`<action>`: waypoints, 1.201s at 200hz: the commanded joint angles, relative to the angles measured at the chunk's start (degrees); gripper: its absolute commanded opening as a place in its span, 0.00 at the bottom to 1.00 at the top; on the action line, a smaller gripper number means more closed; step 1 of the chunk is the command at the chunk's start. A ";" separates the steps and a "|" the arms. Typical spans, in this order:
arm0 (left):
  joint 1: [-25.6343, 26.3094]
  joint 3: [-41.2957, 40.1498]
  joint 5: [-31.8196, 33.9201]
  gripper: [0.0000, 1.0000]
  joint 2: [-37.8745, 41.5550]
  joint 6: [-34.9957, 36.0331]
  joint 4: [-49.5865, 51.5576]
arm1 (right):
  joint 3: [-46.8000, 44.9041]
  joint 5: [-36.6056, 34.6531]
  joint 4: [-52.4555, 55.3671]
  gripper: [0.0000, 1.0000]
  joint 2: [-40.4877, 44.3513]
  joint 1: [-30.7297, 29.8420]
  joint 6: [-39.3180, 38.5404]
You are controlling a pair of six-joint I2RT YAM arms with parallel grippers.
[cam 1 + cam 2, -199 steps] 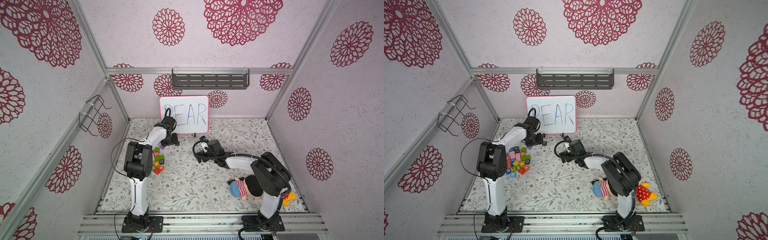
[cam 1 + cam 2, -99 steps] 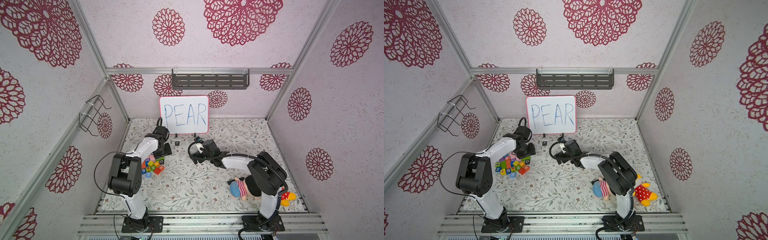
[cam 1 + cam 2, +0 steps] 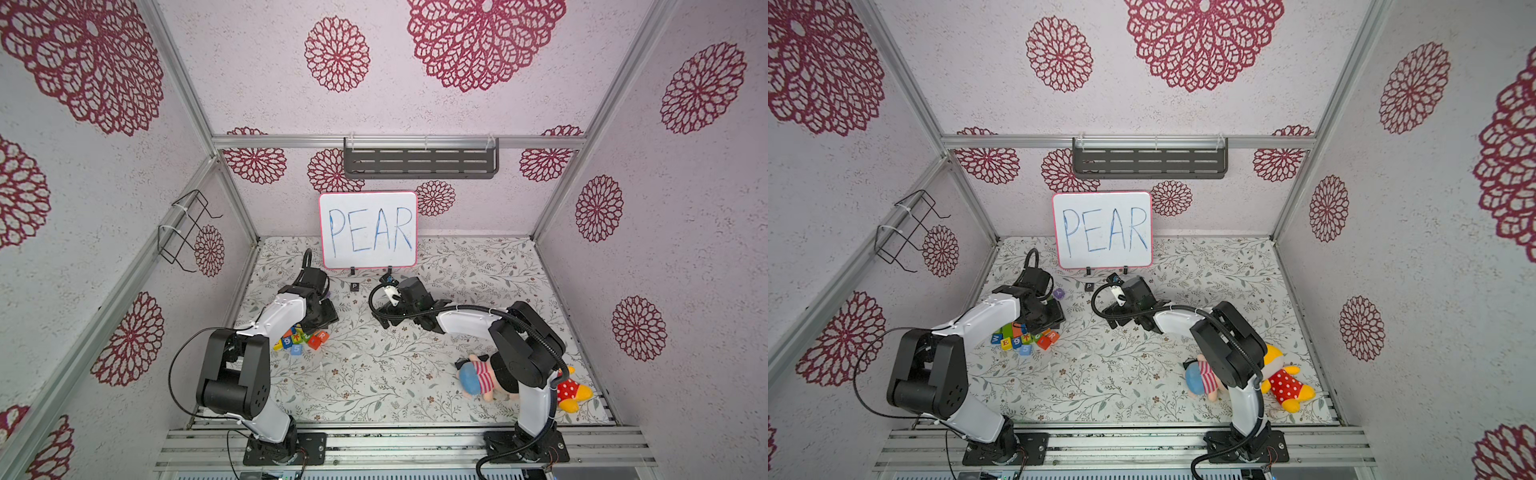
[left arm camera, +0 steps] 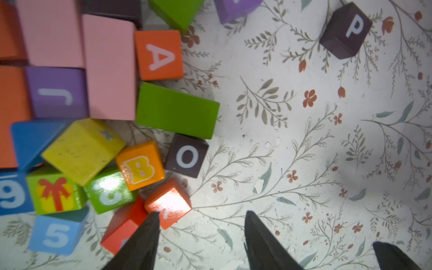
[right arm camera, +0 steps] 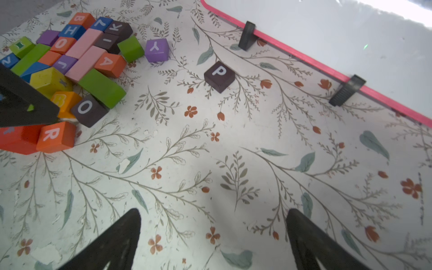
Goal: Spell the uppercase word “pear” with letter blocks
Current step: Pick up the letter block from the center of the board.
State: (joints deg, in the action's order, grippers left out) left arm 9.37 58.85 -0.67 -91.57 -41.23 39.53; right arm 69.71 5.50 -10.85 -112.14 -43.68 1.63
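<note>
A robot test cell dressed like a room. An aluminium frame (image 3: 291, 141) holds flower-papered walls (image 3: 249, 83); robot arms (image 3: 469, 324) are bolted to a rail (image 3: 415, 442) along the table (image 3: 374, 382)

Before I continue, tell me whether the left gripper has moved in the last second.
Yes. In a top view, the left gripper has drawn back from the whiteboard toward the near edge, over the block pile.
</note>
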 commanded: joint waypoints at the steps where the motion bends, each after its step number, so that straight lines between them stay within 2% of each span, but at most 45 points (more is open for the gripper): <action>1: -2.87 -1.52 0.68 0.61 2.66 -1.90 -1.45 | 5.21 2.54 2.61 0.99 -1.63 -0.61 -2.85; 72: -13.09 -6.02 1.03 0.62 9.84 -2.21 -0.97 | 17.09 4.50 7.86 0.99 -8.01 -1.22 -6.86; 134: -19.19 -4.63 1.21 0.63 9.83 -0.48 -0.09 | 22.16 4.11 10.51 0.99 -11.41 -1.23 -9.46; 177: -20.35 0.30 2.12 0.63 4.96 2.33 2.77 | 21.81 2.21 10.76 0.99 -12.42 -0.99 -11.21; 214: -20.33 0.78 1.98 0.63 2.37 4.10 3.15 | 22.92 2.89 11.03 0.99 -13.67 0.34 -10.91; 240: -20.18 1.03 -0.68 0.63 1.47 6.73 1.85 | 23.70 4.24 11.13 0.99 -14.07 0.96 -10.63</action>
State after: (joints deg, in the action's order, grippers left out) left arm -10.79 59.09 0.32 -89.32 -37.52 41.74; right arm 91.11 8.84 0.34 -126.30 -43.77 -8.19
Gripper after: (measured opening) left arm 0.632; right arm 0.989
